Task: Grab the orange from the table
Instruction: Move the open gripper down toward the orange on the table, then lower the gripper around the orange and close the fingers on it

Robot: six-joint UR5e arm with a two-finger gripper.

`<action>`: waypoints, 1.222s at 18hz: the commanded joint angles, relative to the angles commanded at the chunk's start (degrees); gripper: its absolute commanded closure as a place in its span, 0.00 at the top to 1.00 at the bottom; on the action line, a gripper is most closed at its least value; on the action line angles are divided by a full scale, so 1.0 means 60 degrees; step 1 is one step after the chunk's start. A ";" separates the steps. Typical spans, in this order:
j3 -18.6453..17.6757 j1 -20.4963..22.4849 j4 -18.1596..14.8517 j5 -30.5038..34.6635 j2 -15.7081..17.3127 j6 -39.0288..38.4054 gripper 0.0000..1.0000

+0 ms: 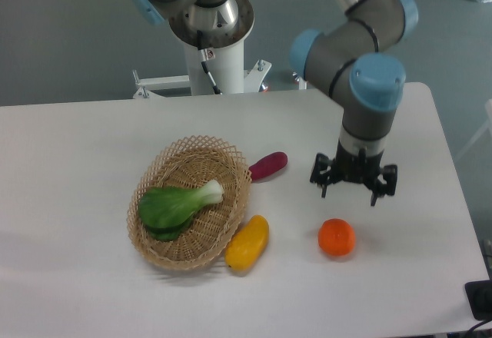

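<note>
White table (92, 154) carries the orange (337, 238) near its front right, and the gripper (353, 187) hangs spread open just behind it, so an off-centre descent could nudge the glossy fruit into rolling away.

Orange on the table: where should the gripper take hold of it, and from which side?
Across its widest middle, coming straight down from above. The orange sits alone on the table, round and slightly flattened, with free space on either side for the fingers. The open gripper hangs just behind it, pointing down.
</note>
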 joint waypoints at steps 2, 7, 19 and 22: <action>0.0263 -0.0175 0.0015 0.0000 -0.0292 -0.0015 1.00; 0.0176 -0.0351 0.0029 0.0015 -0.0454 -0.0117 1.00; 0.0396 -0.0557 0.0454 0.0850 -0.1055 -0.0321 1.00; 0.0396 -0.0673 0.0672 0.0850 -0.1231 -0.0819 1.00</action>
